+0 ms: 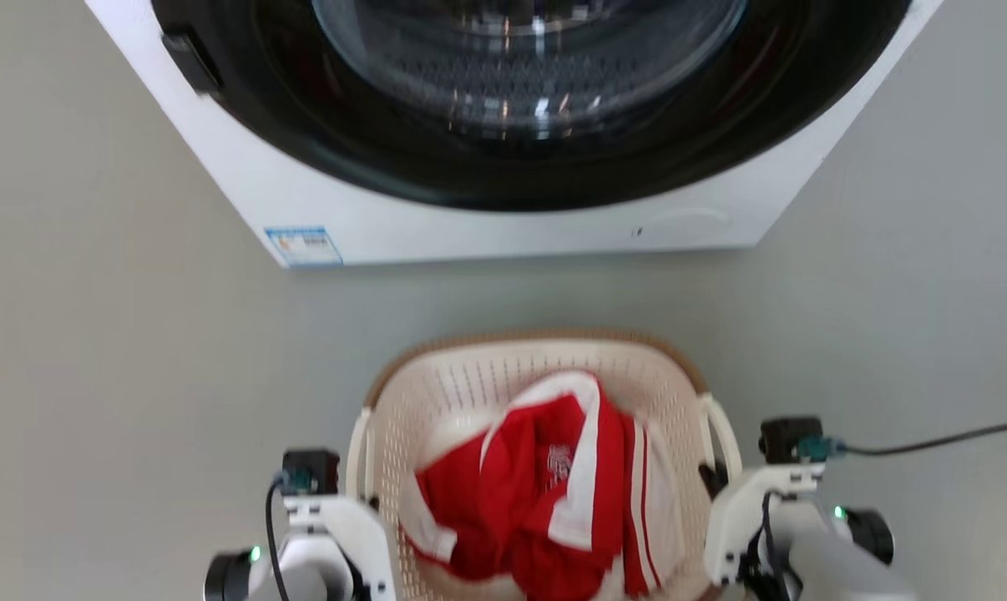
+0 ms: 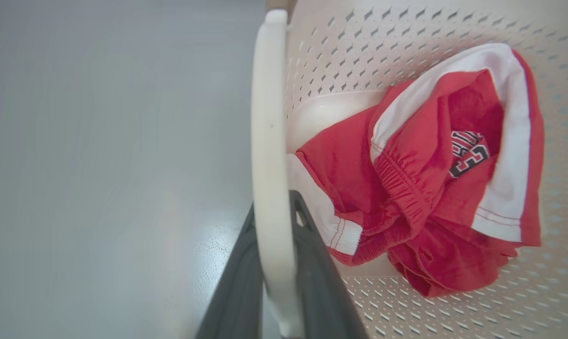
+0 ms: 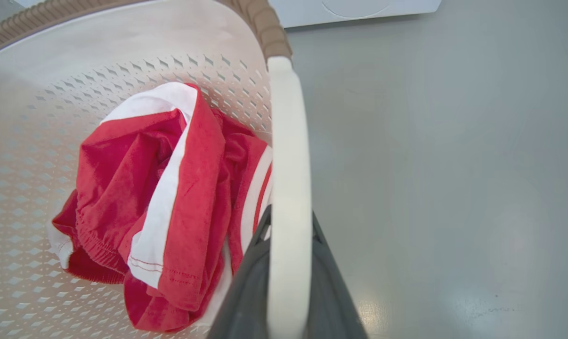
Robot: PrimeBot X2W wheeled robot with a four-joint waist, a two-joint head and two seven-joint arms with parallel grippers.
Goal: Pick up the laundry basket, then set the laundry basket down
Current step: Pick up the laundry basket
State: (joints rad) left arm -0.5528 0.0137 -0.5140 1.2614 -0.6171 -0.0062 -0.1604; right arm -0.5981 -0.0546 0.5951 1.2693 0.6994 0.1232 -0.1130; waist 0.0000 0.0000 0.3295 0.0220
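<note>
Both laundry basket (image 1: 487,380) handles (image 2: 268,141), clamped between fingers (image 3: 330,301)

white wrist housings (image 1: 341,534) carry green lights (image 1: 255,553), black cables (image 1: 938,441), dark fingers (image 2: 237,292).

Bright, even, diffuse light recorded throughout; shadows faint. Specular highlights noted on the washing machine door glass (image 1: 537,100). Soft glare patches seen on the floor (image 2: 208,249) in both wrist views. Head view slightly motion-blurred. Dark fingers (image 3: 333,296) rendered out of focus.
</note>
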